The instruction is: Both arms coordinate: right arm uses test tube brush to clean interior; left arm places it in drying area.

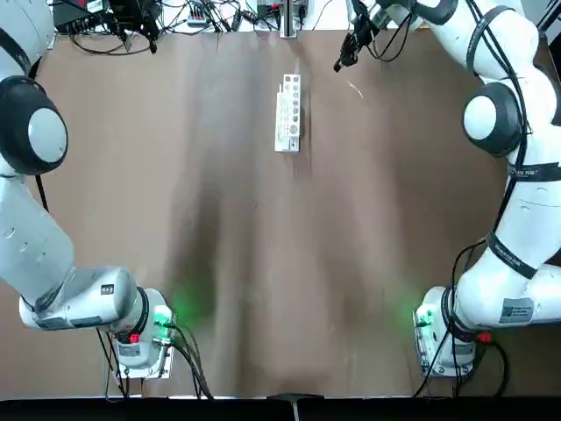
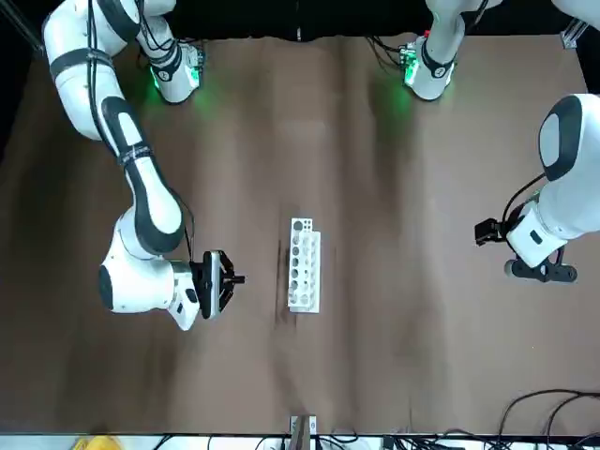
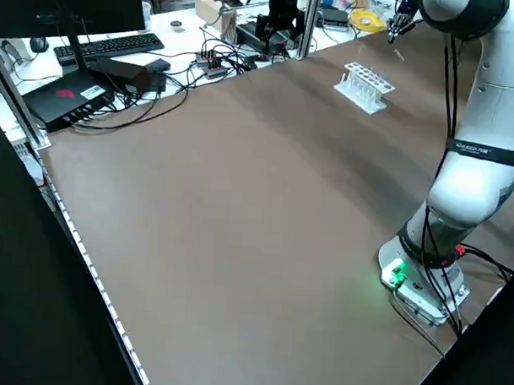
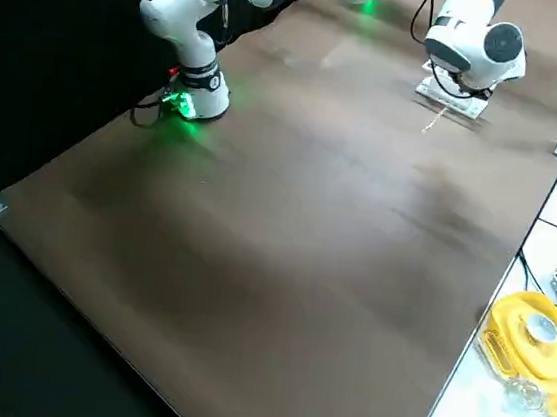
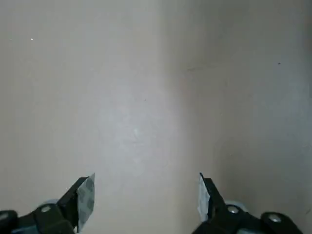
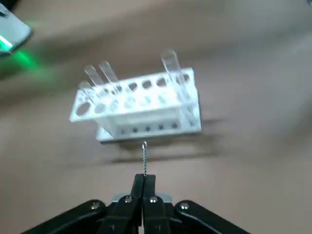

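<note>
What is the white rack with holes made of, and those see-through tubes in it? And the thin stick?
The white rack looks like smooth matte plastic: evenly white, with neat round holes. The tubes are clear, so glass or clear plastic; it is hard to tell which. The thin stick, pinched in the right end effector, looks like twisted metal wire, judging by its fine beaded, shiny line.

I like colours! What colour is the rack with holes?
The rack is white, clearest in the right wrist view.
</note>
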Robot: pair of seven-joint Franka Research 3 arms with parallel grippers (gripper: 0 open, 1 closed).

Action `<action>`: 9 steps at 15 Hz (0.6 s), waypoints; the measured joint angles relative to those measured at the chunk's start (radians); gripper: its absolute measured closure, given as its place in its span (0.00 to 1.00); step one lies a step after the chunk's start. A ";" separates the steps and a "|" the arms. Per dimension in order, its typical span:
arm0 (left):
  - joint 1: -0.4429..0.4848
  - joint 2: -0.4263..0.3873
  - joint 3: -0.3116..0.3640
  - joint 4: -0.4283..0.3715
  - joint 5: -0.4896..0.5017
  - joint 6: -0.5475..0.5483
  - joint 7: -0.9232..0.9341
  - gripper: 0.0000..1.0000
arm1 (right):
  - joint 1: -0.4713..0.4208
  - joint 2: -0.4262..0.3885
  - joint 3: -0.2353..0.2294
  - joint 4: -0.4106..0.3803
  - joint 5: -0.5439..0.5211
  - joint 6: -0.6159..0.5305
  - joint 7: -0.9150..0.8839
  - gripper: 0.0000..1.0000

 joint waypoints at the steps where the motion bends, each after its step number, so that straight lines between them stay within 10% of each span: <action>1: 0.000 0.000 0.000 0.000 0.000 0.000 0.000 0.00 | -0.002 0.000 0.001 0.000 0.048 -0.010 -0.041 0.97; 9: 0.000 0.000 0.000 0.000 0.000 0.000 0.000 0.00 | -0.002 0.004 0.014 -0.002 0.304 -0.020 -0.314 0.97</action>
